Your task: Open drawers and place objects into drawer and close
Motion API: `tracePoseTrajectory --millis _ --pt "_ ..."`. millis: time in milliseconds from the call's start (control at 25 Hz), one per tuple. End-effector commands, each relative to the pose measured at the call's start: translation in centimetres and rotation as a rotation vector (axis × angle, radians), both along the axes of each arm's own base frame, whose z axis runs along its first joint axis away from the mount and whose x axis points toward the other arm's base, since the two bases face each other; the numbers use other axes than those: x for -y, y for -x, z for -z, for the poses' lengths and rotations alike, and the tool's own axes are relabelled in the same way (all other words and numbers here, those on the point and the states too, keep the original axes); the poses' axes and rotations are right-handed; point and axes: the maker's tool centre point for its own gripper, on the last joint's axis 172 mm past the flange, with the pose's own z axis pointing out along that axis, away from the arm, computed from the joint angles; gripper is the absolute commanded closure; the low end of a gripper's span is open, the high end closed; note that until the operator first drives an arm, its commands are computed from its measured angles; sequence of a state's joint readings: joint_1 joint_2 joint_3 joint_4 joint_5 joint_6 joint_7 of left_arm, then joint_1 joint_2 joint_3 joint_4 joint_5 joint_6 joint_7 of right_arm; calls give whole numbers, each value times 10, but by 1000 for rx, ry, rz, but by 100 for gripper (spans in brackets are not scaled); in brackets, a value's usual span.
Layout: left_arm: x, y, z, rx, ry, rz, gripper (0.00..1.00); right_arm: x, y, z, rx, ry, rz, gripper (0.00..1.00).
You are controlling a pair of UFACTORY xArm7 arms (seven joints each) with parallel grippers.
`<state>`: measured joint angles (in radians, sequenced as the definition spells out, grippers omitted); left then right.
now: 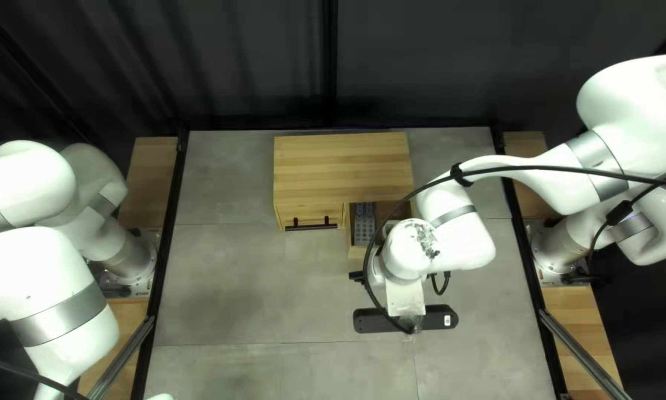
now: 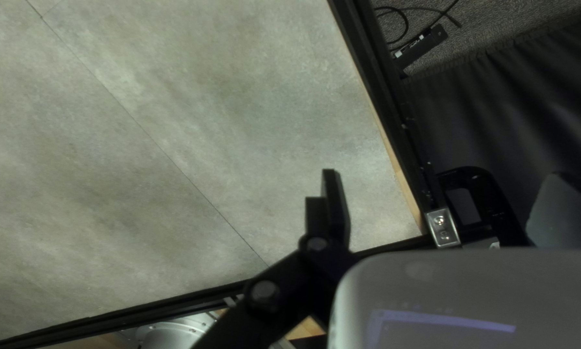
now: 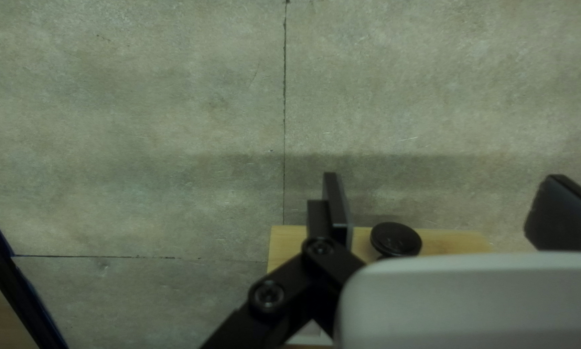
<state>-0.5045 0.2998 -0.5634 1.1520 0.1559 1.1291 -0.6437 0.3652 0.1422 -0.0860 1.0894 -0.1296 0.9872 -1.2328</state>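
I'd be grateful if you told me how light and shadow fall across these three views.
Top left view: the curtain sinks nearly to black, while my right arm is bright white; right wrist view: a broad, soft-edged shadow crosses the table beside the pale wooden drawer; left wrist view: the curtain's folds show faintly.

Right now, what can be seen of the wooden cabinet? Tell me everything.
The cabinet is pale, striped wood, upright toward the table's far edge. In the top left view its left drawer is shut, with a black bar handle. The right drawer is pulled out, holding a gray, buttoned, remote-like object; its front has a round black knob. My right arm partly hides it; any contact there is unclear.
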Motion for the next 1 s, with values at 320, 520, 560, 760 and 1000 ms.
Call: tracePoseTrajectory --millis 320,520,560,760,1000 --pt "0 0 0 0 0 0 0 8 1 5 12 61 1 0" --pt "0 0 0 0 0 0 0 18 5 16 5 105 14 0" --pt "0 0 0 0 0 0 0 19 5 17 4 110 16 0" --pt "0 0 0 0 0 0 0 28 7 20 -3 154 27 0" --pt "0 0 0 0 0 0 0 41 8 22 -5 213 29 0"
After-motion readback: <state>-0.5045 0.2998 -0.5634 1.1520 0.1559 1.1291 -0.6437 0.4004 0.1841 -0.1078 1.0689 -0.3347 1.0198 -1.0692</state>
